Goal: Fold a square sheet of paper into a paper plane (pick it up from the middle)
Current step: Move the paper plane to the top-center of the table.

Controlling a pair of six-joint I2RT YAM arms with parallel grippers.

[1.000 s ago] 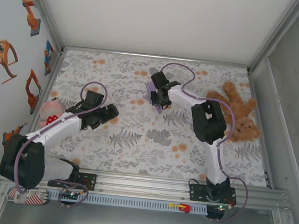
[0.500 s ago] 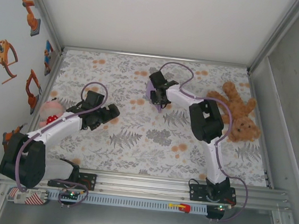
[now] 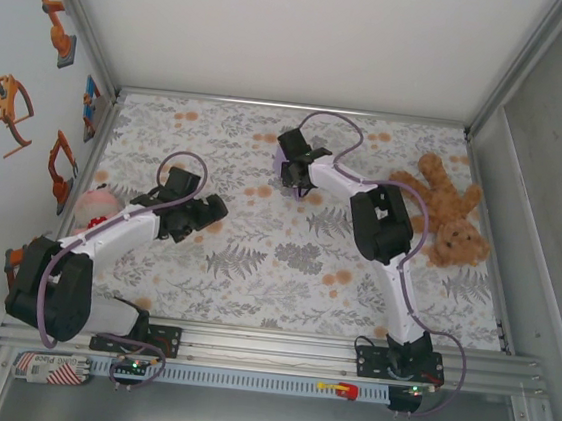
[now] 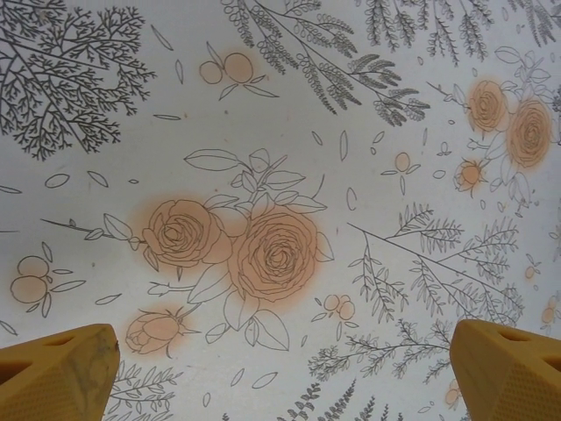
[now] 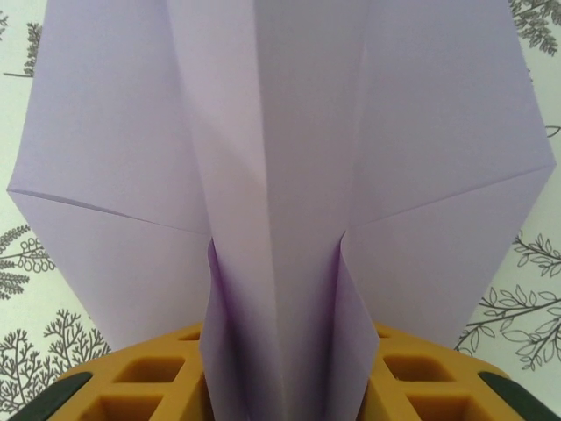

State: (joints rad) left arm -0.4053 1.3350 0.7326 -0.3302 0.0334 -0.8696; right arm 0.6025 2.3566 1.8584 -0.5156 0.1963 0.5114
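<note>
Folding looked finished: the right gripper (image 5: pixel 279 390) was part open around the paper plane's keel. The left gripper (image 4: pixel 280 373) gaped empty; only set-down seemed left.

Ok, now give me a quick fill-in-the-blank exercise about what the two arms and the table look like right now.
1. The right gripper is part open around folded paper whose colour is ____.
2. The left gripper hangs open above the flowered tablecloth, holding ____.
3. The brown toy lying on the right arm's side of the table is a teddy ____.

Missing words: lavender; nothing; bear.
</note>
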